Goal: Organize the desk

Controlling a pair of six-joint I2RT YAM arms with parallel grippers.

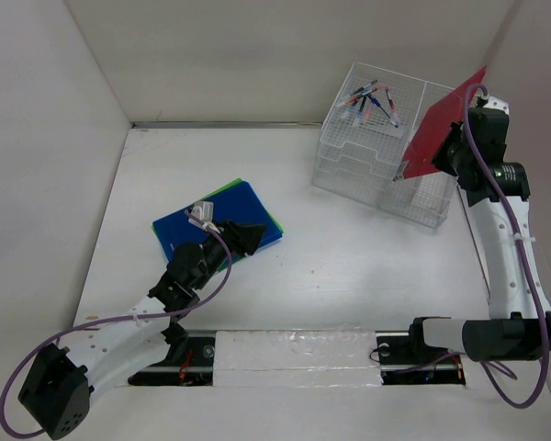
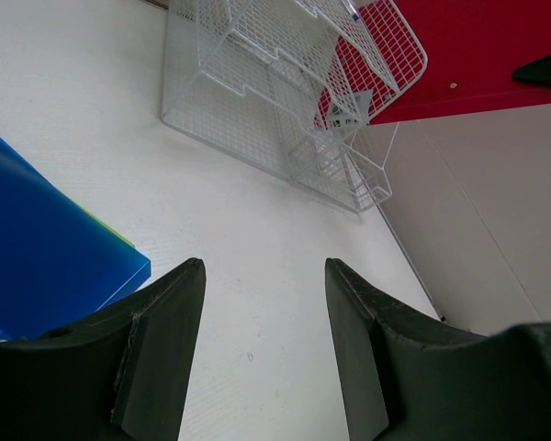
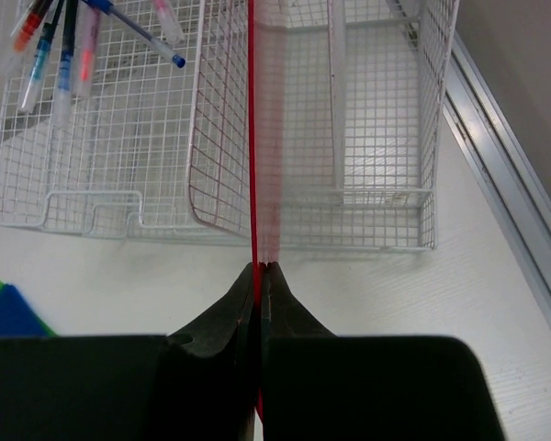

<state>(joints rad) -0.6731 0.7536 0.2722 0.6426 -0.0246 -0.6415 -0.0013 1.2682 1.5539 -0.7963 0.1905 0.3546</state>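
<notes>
On the white desk (image 1: 349,266) lies a stack of flat folders, the blue folder (image 1: 211,228) on top and a green edge showing beneath it. My left gripper (image 1: 250,237) hovers at the stack's right edge. In the left wrist view it (image 2: 262,276) stands open over bare desk, with the blue folder (image 2: 37,266) to its left. My right gripper (image 1: 452,149) is raised at the back right, shut on a thin red folder (image 1: 445,119) that hangs over the wire-mesh organizer (image 1: 376,156). In the right wrist view the red folder (image 3: 253,138) shows edge-on between the fingers of the right gripper (image 3: 260,268).
Several pens (image 1: 372,99) lie on top of the organizer's left side, and they also show in the right wrist view (image 3: 64,46). Upright white panels close the desk on the left, back and right. The back panel stands close behind the organizer (image 3: 349,138).
</notes>
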